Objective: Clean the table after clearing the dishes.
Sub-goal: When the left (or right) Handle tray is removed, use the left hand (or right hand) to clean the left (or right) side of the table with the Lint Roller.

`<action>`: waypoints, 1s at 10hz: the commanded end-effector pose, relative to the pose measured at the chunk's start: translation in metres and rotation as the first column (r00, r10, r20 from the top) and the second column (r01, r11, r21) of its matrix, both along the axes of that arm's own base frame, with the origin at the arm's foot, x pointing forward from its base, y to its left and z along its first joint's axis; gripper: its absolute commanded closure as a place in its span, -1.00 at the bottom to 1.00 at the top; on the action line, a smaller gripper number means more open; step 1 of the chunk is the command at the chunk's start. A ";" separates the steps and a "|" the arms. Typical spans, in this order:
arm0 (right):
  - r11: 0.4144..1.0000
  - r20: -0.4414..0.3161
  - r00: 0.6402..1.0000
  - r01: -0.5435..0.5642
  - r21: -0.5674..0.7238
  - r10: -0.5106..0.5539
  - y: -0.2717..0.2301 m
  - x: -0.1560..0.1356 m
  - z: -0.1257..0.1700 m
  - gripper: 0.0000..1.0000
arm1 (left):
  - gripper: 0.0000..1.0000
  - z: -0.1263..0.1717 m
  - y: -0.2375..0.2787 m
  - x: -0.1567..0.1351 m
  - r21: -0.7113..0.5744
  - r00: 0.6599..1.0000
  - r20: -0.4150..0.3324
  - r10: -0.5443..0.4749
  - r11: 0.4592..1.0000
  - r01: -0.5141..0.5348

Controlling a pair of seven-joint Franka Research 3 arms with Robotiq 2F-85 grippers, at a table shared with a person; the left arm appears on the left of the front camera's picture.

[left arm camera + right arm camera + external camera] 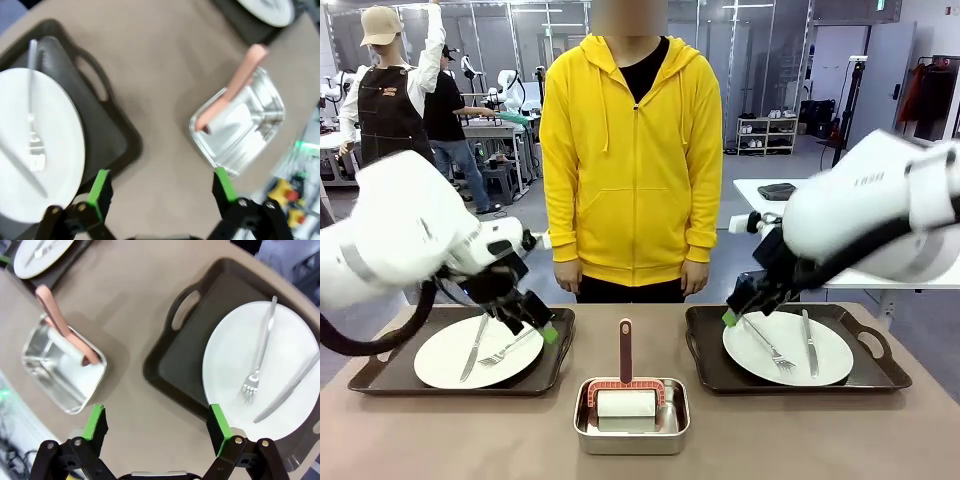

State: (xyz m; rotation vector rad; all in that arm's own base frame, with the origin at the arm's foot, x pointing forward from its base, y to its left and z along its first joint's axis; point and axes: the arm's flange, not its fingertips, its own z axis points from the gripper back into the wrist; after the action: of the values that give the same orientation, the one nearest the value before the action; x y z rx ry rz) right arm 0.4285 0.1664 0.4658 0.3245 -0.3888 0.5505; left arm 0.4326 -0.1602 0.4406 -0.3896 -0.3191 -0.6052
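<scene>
On the table (770, 445), two plates (438, 358) with fork and knife sit on trays (382, 375) flanking a pan (630, 447) holding perhaps a scraper, while the left gripper (162, 189) and right gripper (156, 424) hover empty, fingers apart.

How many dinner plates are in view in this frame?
2. The left plate lies on the left tray, on the robot's left; the right plate lies on the right tray. The steel pan sits between them. None seems hidden.
</scene>
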 end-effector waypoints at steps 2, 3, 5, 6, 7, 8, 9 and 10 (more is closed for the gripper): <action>0.950 -0.275 0.961 0.050 0.307 0.038 -0.033 0.031 0.011 -1.00 | -1.00 0.022 0.063 0.030 -0.305 0.962 -0.261 -0.080 0.952 -0.003; 0.899 -0.375 0.922 0.082 0.430 0.095 -0.048 0.034 0.010 -1.00 | -1.00 0.026 0.084 0.030 -0.439 0.947 -0.299 -0.119 0.898 -0.026; 0.768 -0.513 0.836 0.196 0.610 0.194 -0.092 0.035 -0.002 -1.00 | -1.00 0.021 0.138 0.021 -0.631 0.916 -0.329 -0.228 0.775 -0.034; 0.711 -0.550 0.804 0.250 0.657 0.227 -0.119 0.033 -0.007 -1.00 | -1.00 0.014 0.173 0.015 -0.708 0.911 -0.316 -0.266 0.705 -0.040; 0.636 -0.588 0.774 0.334 0.696 0.237 -0.157 0.029 -0.008 -1.00 | -1.00 0.009 0.212 0.005 -0.787 0.927 -0.270 -0.260 0.615 -0.056; 0.559 -0.591 0.780 0.402 0.725 0.206 -0.196 0.025 -0.007 -1.00 | -1.00 0.004 0.249 -0.006 -0.822 0.942 -0.247 -0.227 0.563 -0.079; 0.482 -0.594 0.787 0.460 0.745 0.168 -0.236 0.018 -0.009 -1.00 | -1.00 0.001 0.286 -0.017 -0.843 0.959 -0.233 -0.162 0.525 -0.116; 0.476 -0.605 0.788 0.493 0.728 0.110 -0.275 0.005 -0.012 -1.00 | -1.00 -0.003 0.320 -0.032 -0.816 0.960 -0.269 -0.081 0.548 -0.182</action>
State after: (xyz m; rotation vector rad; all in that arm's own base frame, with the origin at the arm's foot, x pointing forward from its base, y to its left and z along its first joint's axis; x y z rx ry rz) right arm 0.4328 -0.0948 0.4446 1.4055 -0.0180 -0.0061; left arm 0.3995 0.1428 0.4337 -1.4168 -0.2959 -0.3224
